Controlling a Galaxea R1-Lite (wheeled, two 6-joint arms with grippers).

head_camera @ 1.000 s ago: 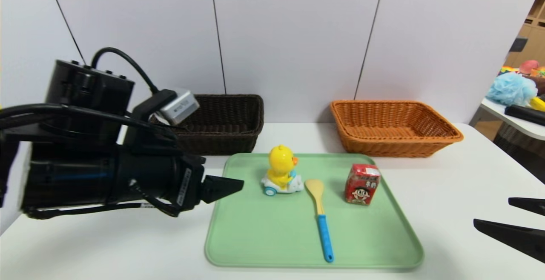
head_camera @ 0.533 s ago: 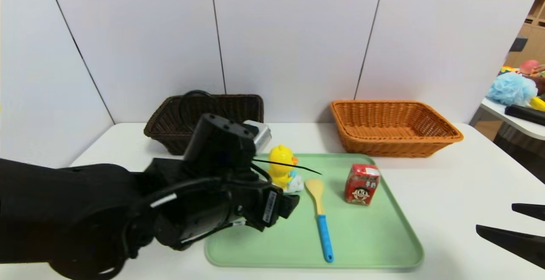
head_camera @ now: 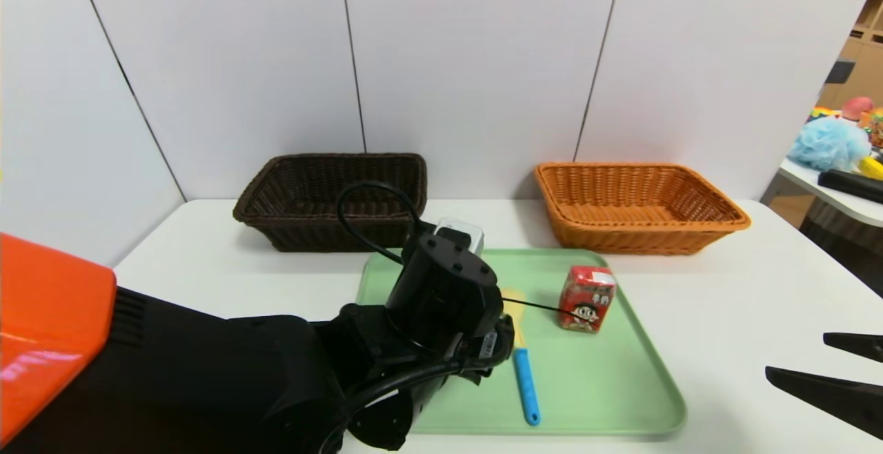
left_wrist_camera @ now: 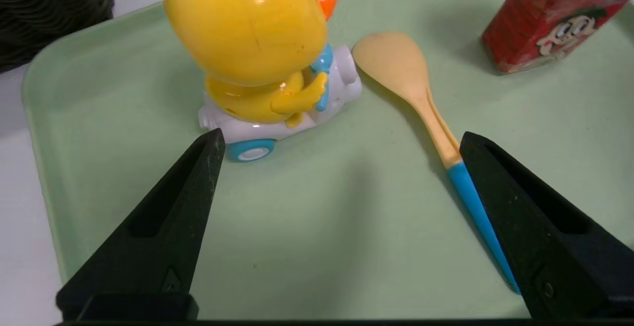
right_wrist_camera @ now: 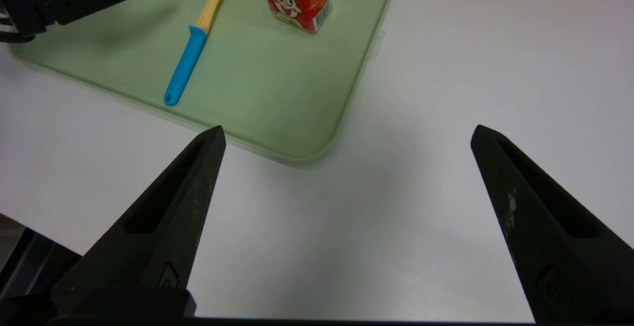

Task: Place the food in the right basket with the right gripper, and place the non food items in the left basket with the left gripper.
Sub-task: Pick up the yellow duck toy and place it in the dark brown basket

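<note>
A yellow duck toy (left_wrist_camera: 257,53) on a white car stands on the green tray (head_camera: 607,385); my left arm hides it in the head view. Beside it lie a spoon (left_wrist_camera: 411,73) with a blue handle (head_camera: 526,385) and a red milk carton (head_camera: 586,299). My left gripper (left_wrist_camera: 342,134) hovers low over the tray, open, one finger near the duck's wheel and the other over the spoon's handle, with only bare tray between them. My right gripper (head_camera: 797,354) is open and empty over the table, right of the tray's near right corner.
A dark brown basket (head_camera: 331,192) stands at the back left and an orange basket (head_camera: 641,205) at the back right, both against the wall. A side table (head_camera: 835,199) with clutter is at the far right.
My left arm has swung right from beside the tray's left edge to over the tray, and now covers the duck in the head view. The right gripper has stayed in place.
</note>
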